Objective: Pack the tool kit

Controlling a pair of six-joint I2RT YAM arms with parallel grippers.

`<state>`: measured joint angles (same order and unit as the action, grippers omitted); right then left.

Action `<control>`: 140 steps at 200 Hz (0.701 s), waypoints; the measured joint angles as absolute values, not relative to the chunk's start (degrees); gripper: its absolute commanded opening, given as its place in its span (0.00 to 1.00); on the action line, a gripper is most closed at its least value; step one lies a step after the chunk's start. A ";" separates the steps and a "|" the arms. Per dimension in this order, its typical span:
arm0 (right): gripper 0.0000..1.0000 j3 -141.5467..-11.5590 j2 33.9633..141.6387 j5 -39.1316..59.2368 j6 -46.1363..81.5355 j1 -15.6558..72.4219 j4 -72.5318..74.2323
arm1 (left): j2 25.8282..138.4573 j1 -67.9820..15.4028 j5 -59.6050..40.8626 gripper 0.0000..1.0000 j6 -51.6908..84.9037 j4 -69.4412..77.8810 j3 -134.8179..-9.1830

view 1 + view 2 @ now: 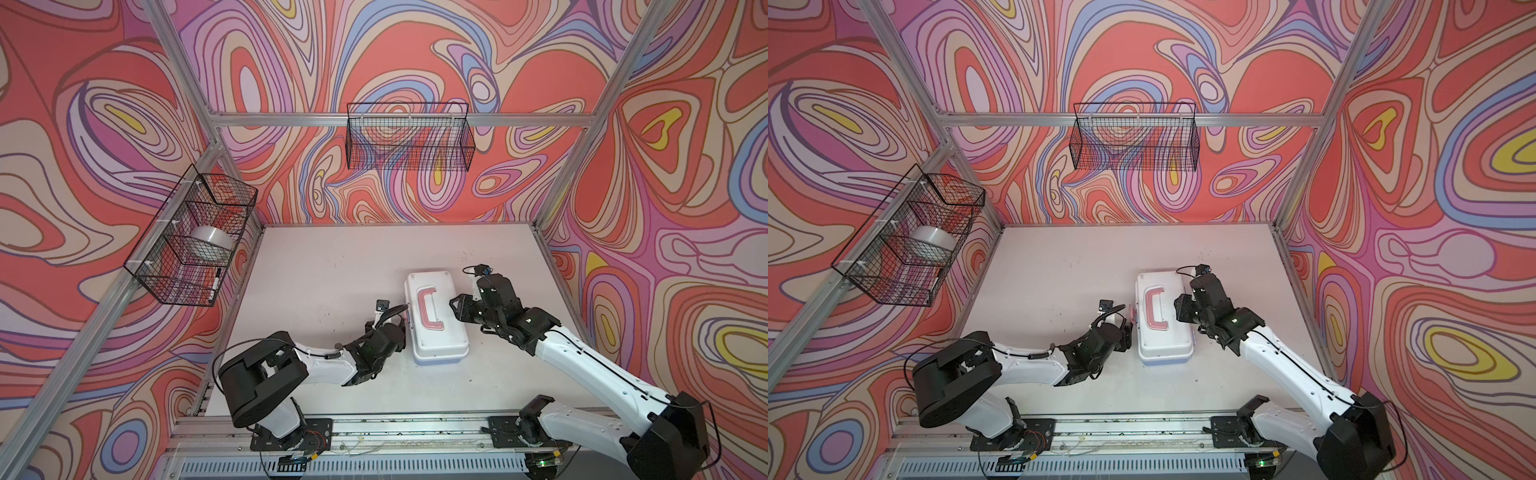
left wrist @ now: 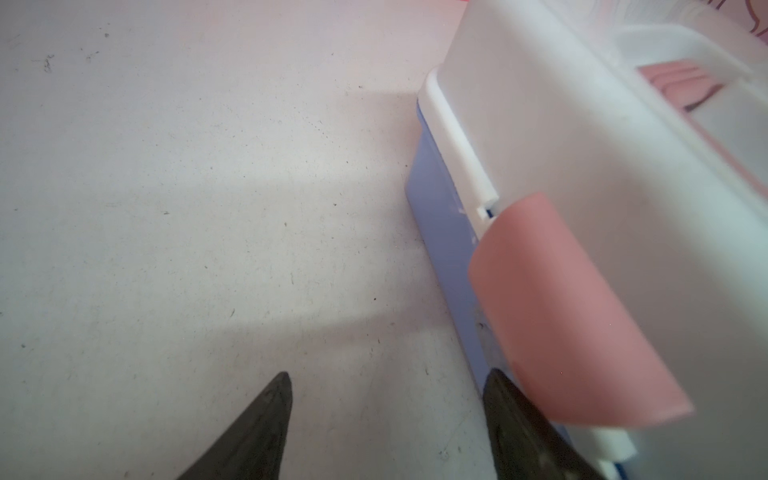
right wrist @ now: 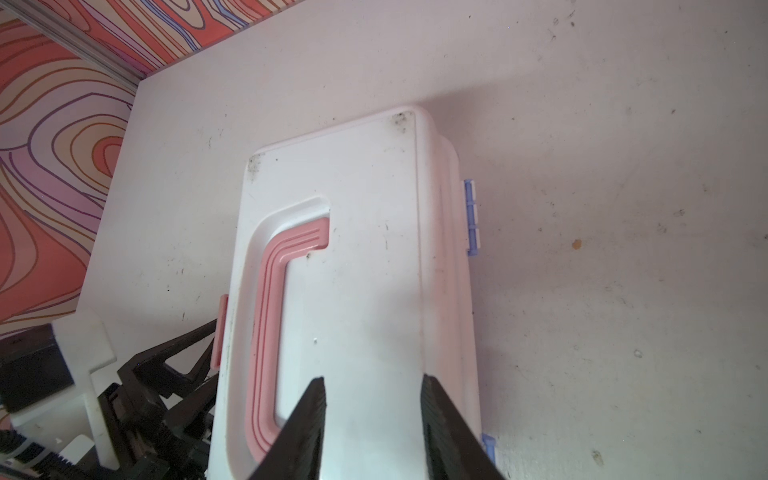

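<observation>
In both top views, the closed tool box (image 1: 436,320) is lying on the table (image 1: 332,270) between the two claws.
The left claw (image 2: 389,374) is gaping empty just beside its pink latch (image 2: 573,311); the right claw (image 3: 374,379) is poised over the lid (image 3: 365,270), parted, gripping nothing.

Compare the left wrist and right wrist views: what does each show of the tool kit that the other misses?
Left wrist only: the light blue base wall and the broad face of the pink latch. Right wrist only: the blue hinges on the opposite side, and the right end effector, open above the white lid. Both: that white lid, the pink handle, the pink latch, the left end effector beside it, and the table.
</observation>
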<state>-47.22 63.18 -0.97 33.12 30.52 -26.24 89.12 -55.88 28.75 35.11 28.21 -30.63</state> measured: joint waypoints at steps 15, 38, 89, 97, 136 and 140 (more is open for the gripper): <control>0.40 -47.22 63.18 -0.97 33.12 30.52 -26.22 | 88.60 -55.88 28.73 0.72 35.09 27.81 -30.63; 0.40 -47.22 63.18 -0.97 33.12 30.52 -26.22 | 87.79 -55.88 28.69 0.72 35.11 27.09 -30.63; 0.40 -47.22 63.24 -0.95 33.12 30.52 -26.15 | 86.00 -55.88 27.99 0.70 35.18 26.09 -30.63; 0.39 -47.18 63.24 -0.95 33.15 30.52 -26.13 | 85.91 -55.88 27.77 0.69 35.20 25.98 -30.63; 0.39 -46.78 63.24 -0.75 33.15 30.52 -26.15 | 85.38 -55.88 26.63 0.67 35.40 25.82 -30.63; 0.39 -46.78 63.24 -0.73 33.15 30.52 -26.13 | 85.34 -55.88 26.52 0.67 35.40 25.76 -30.63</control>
